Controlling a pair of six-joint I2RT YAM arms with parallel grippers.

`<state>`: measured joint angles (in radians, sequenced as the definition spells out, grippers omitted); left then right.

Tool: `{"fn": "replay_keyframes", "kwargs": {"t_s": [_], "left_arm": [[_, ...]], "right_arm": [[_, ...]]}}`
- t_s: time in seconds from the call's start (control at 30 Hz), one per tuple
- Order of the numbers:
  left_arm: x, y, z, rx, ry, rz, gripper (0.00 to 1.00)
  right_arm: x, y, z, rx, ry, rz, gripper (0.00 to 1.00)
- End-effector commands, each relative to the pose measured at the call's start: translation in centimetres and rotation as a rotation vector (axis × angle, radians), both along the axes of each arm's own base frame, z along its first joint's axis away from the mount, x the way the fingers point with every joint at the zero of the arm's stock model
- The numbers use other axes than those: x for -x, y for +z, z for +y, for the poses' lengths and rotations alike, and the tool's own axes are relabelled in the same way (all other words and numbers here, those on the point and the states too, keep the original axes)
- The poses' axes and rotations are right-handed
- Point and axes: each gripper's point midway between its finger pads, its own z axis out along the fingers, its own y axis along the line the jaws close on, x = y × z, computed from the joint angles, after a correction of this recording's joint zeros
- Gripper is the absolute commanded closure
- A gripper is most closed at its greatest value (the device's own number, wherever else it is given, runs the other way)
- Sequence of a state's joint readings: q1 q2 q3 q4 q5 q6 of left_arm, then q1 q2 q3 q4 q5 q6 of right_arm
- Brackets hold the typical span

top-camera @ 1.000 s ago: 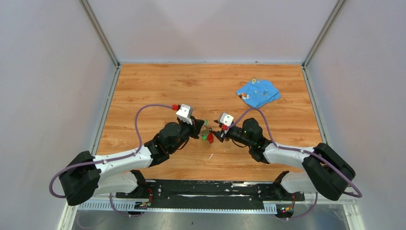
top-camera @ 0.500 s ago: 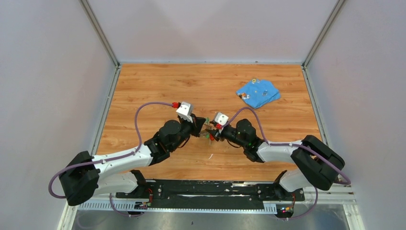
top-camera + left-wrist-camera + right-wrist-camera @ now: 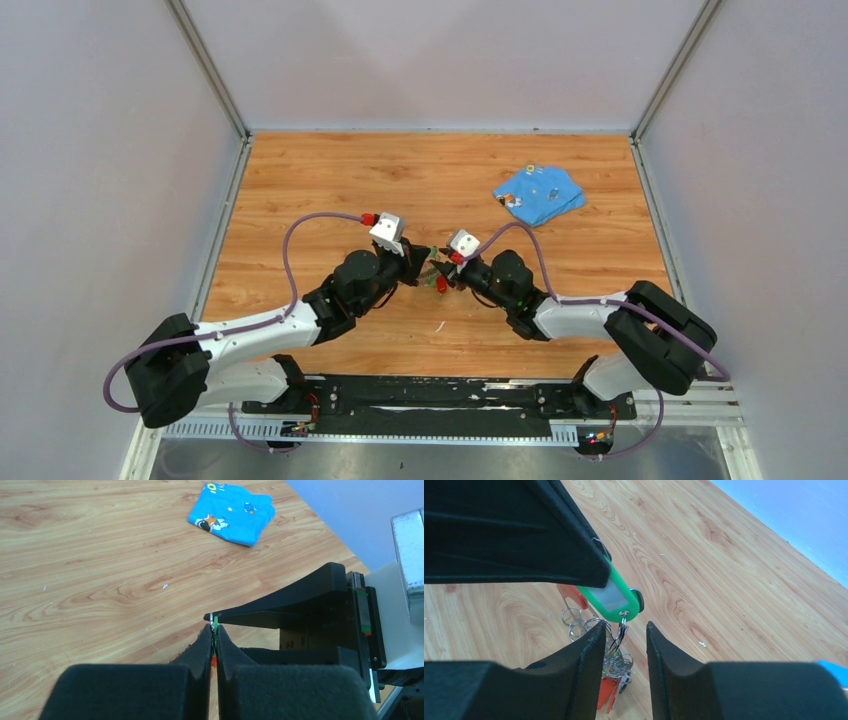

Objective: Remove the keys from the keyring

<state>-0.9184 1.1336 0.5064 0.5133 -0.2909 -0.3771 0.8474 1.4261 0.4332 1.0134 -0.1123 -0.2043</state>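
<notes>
The left tool [image 3: 213, 630] is pressed together on a green tag [image 3: 611, 597] and holds it above the counter [image 3: 330, 180], a little left of the middle. It sits almost where it was a second ago.

Below the tag hangs a tangle of thin wire loops and small silvery keys [image 3: 616, 662], with two red tags [image 3: 606, 692] among them, one up beside the left tool and one at the bottom. All of it is off the wood. One loop [image 3: 623, 627] runs through the tag's hole. Whether that is the keyring itself I cannot tell, since the loops overlap.

The change is on the right. Over the last second the right tool, already close beside the left one, has shifted only slightly and turned a little. Its two fingers are now apart, one on each side of the hanging loops and just under the tag. The left finger looks close to the wire, though I cannot tell if it touches.

For the task, this reads as the approach ending and the grip about to begin. No key looks freed from the bunch yet.

Far right, a folded blue cloth [image 3: 540, 193] lies well apart.
</notes>
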Motion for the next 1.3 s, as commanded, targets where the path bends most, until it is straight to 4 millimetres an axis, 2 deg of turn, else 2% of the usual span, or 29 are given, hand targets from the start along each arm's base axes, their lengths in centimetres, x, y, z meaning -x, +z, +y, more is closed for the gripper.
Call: {"fn": "replay_keyframes", "kwargs": {"t_s": [0.0, 0.1, 0.6, 0.9, 1.07, 1.27], "left_arm": [[-0.6, 1.6, -0.4, 0.036, 0.007, -0.021, 1.00], [-0.6, 1.8, -0.4, 0.040, 0.008, -0.022, 1.00], [-0.8, 2.0, -0.3, 0.047, 0.019, -0.024, 1.00], [-0.8, 2.1, -0.3, 0.047, 0.025, -0.025, 1.00], [-0.8, 2.0, -0.3, 0.042, 0.024, -0.024, 1.00], [-0.8, 2.0, -0.4, 0.045, 0.020, -0.021, 1.00]], "right_arm": [[0.1, 0.7, 0.0, -0.040, -0.021, -0.010, 0.65], [0.2, 0.4, 0.4, -0.038, -0.007, 0.008, 0.68], [0.6, -0.8, 0.2, -0.009, 0.000, 0.040, 0.67], [0.7, -1.0, 0.1, -0.009, -0.007, 0.057, 0.63], [1.0, -0.8, -0.7, -0.024, -0.026, 0.064, 0.58], [1.5, -0.7, -1.2, -0.014, -0.016, 0.051, 0.56]]}}
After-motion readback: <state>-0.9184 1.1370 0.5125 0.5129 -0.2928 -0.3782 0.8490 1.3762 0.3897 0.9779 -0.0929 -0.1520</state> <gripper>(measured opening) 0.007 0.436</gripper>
